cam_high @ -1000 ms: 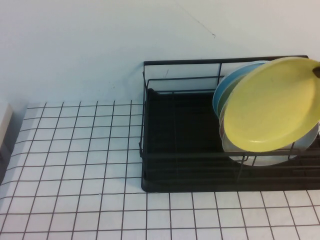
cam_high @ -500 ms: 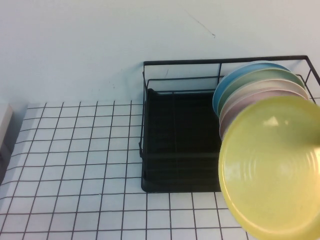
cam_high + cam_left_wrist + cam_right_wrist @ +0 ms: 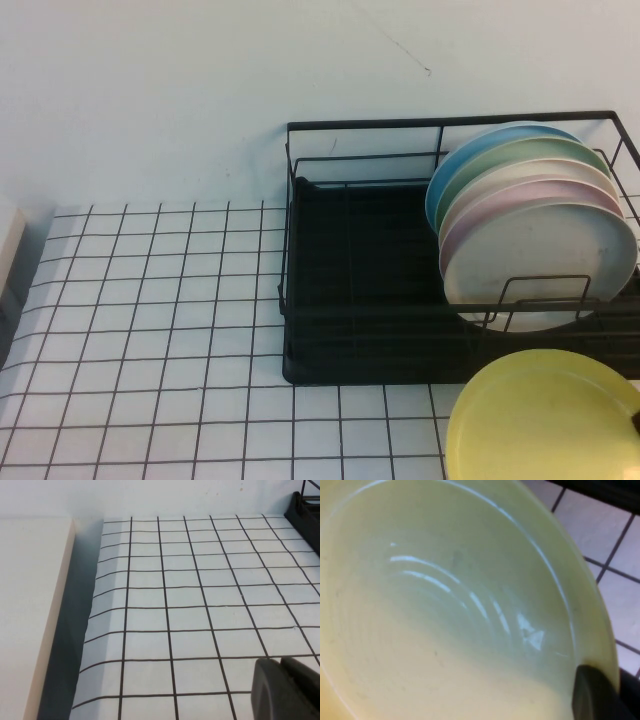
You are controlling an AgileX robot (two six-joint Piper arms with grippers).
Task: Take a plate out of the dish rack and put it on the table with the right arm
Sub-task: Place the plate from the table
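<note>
White table (image 3: 150,330) with thin black lines making squares fills the near part of the high view, and it looks flat and smooth. Closest of all, at the near right corner, the yellow plate (image 3: 545,420) lies low over the table, just in front of the dish rack; whether it touches the table is hard to tell. It is round, plain and a little shiny, with a low raised edge. The right gripper (image 3: 634,422) shows only as a small dark bit at the plate's right edge, and its claw is pinched tight on that rim. In the right wrist view the plate (image 3: 445,610) fills almost everything, with faint rings and small bright spots inside it, and one dark finger (image 3: 592,695) sits on its rim. The left gripper (image 3: 290,687) is over on the left side of the table, low above the squares, far from the plate, and its two dark fingers are pressed together. Beside it a pale flat board (image 3: 30,605) runs along the table's edge. Farther back stands the dish rack (image 3: 360,300), made of thin black wire with a black tray under it. Five more plates (image 3: 535,225) stand on edge at its right end, leaning one behind another. Behind it all is a plain pale wall (image 3: 200,90).
</note>
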